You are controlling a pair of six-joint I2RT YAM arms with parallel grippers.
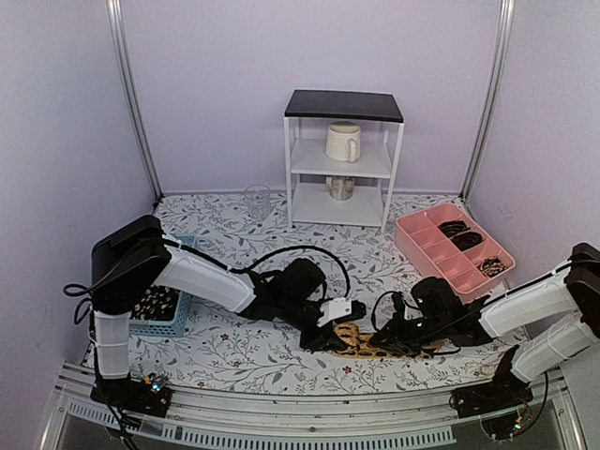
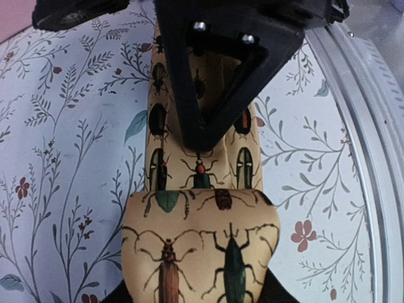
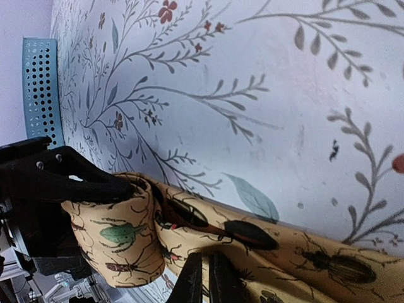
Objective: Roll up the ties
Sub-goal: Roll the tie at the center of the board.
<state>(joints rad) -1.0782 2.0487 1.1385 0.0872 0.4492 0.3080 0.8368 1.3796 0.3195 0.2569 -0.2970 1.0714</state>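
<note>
A tan tie (image 1: 398, 345) printed with beetles lies along the table's front edge, between the two arms. Its left end is turned over into a fat roll (image 2: 202, 252). My left gripper (image 1: 339, 330) is partly open around that roll, its black fingers showing at either side of it in the left wrist view (image 2: 199, 295). My right gripper (image 1: 389, 336) is shut, fingertips together (image 3: 203, 273), and presses down on the flat tie (image 3: 303, 252) just right of the roll. It shows as a black wedge (image 2: 205, 120) in the left wrist view. Dark ties (image 1: 155, 303) lie in the basket.
A blue mesh basket (image 1: 176, 325) stands at the left, also in the right wrist view (image 3: 39, 82). A pink divided tray (image 1: 427, 246) with rolled ties is at the right. A white shelf (image 1: 343, 155) with a mug and a glass cup (image 1: 257, 200) stand at the back. The metal rail (image 2: 372, 164) runs close by.
</note>
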